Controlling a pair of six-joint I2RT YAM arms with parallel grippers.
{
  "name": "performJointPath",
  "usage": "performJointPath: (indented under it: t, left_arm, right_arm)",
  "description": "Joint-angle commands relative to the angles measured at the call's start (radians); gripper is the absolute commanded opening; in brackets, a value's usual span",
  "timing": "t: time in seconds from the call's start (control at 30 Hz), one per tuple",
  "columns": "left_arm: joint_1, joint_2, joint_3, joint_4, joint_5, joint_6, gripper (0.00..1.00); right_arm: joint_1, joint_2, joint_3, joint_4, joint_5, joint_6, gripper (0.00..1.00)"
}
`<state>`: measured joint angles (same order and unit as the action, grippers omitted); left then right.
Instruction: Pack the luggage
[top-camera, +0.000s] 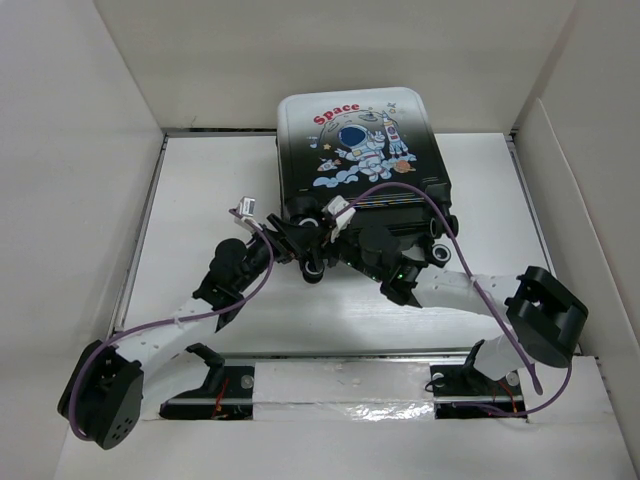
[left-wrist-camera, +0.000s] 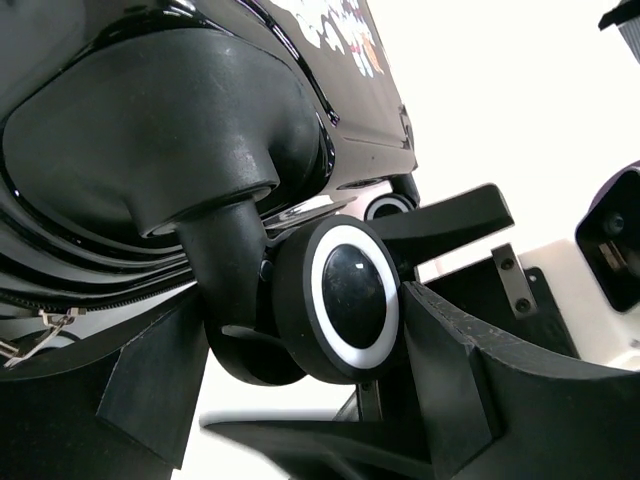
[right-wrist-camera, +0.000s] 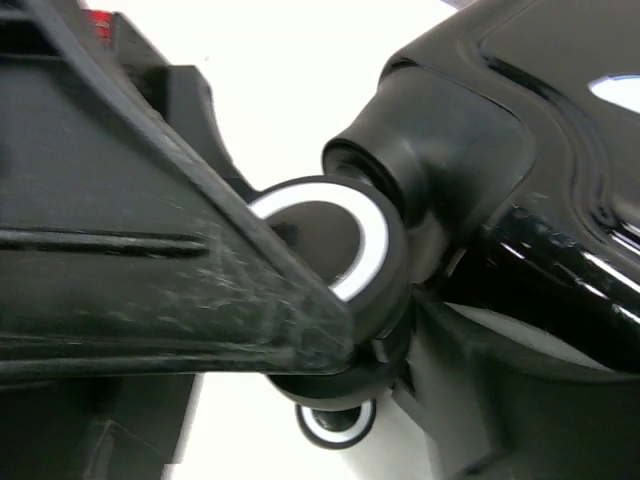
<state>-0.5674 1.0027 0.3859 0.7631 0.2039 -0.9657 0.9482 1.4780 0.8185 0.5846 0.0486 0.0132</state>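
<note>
Small hard-shell suitcase, black-to-white with astronaut print (top-camera: 365, 150), lies closed, print up, far-centre on the white tabletop (top-camera: 220, 200). Left claw (left-wrist-camera: 340, 340) straddles a black white-ringed caster wheel (left-wrist-camera: 350, 295) at the near end. Right claw (right-wrist-camera: 380, 300) straddles the same wheel. Can't tell if either bites. Probably repositioning: seat both squarely, move together, no twisting.

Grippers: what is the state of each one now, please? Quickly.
Left gripper: jaws astride a luggage wheel; whether they clamp it cannot be told.
Right gripper: jaws astride the same luggage wheel; clamped or not cannot be told.
</note>
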Motion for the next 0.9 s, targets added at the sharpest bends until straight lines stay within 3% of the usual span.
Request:
performJointPath:
  t: [0.0, 0.17, 0.37, 0.47, 0.53, 0.57, 0.6, 0.63, 0.77, 0.87]
  left_arm:
    - [-0.005, -0.061, 0.014, 0.114, 0.017, 0.035, 0.69]
    - [-0.005, -0.095, 0.01, 0.046, -0.021, 0.071, 0.7]
    - [-0.005, -0.15, 0.065, -0.204, -0.139, 0.191, 0.75]
    - [-0.005, -0.237, 0.068, -0.351, -0.3, 0.248, 0.76]
    - [-0.005, -0.309, 0.053, -0.405, -0.415, 0.269, 0.64]
    - [-0.005, -0.329, 0.022, -0.425, -0.444, 0.278, 0.5]
    - [-0.005, -0.343, 0.002, -0.42, -0.46, 0.292, 0.3]
    - [-0.005, -0.345, -0.024, -0.404, -0.465, 0.304, 0.26]
    - [-0.075, -0.219, -0.088, -0.262, -0.455, 0.384, 0.24]
    - [-0.098, -0.101, -0.088, -0.138, -0.445, 0.436, 0.3]
  right_arm:
    - [-0.025, 0.004, 0.05, 0.104, 0.079, -0.021, 0.71]
    - [-0.025, -0.013, 0.038, 0.119, 0.106, -0.015, 0.43]
    - [-0.025, -0.022, 0.025, 0.132, 0.111, -0.015, 0.36]
    - [-0.025, -0.025, 0.025, 0.13, 0.109, -0.015, 0.36]
    - [-0.034, -0.021, 0.027, 0.129, 0.099, -0.015, 0.36]
    - [-0.034, -0.019, 0.028, 0.129, 0.09, 0.01, 0.36]
    - [-0.034, -0.019, 0.03, 0.129, 0.088, 0.016, 0.36]
    - [-0.034, -0.022, 0.028, 0.132, 0.086, 0.019, 0.36]
    - [-0.034, -0.025, 0.027, 0.133, 0.071, 0.024, 0.36]
    - [-0.043, -0.033, 0.025, 0.124, 0.074, 0.024, 0.36]
